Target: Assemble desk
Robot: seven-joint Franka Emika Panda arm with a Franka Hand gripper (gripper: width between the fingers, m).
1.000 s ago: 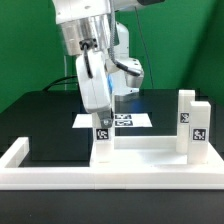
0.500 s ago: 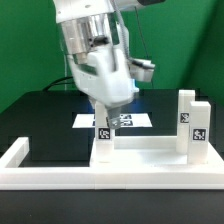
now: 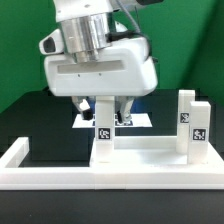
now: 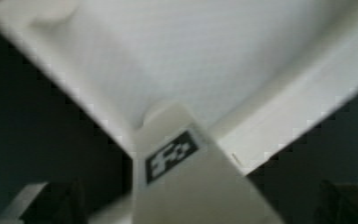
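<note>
A: Pincer state?

B: The gripper [image 3: 104,107] hangs fingers-down over a leg [image 3: 102,140], jaws spread wide, one finger on each side of the leg's top. Released, nothing grasped.

A: Where is that leg?

B: Standing upright on the tabletop panel [image 3: 145,152], at about 9 o'clock of the panel in the exterior view, with its tag facing the camera. In the wrist view the same leg [image 4: 190,165] rises to a point with its tag showing, and the panel [image 4: 194,50] lies pale behind it.

A: Other parts?

B: Two more legs [image 3: 192,125] stand upright at the panel's 3 o'clock end, tagged. The panel sits against the barrier wall [image 3: 110,180] on the black table [image 3: 45,125]. The marker board [image 3: 135,121] lies flat behind the gripper, toward 12 o'clock.
</note>
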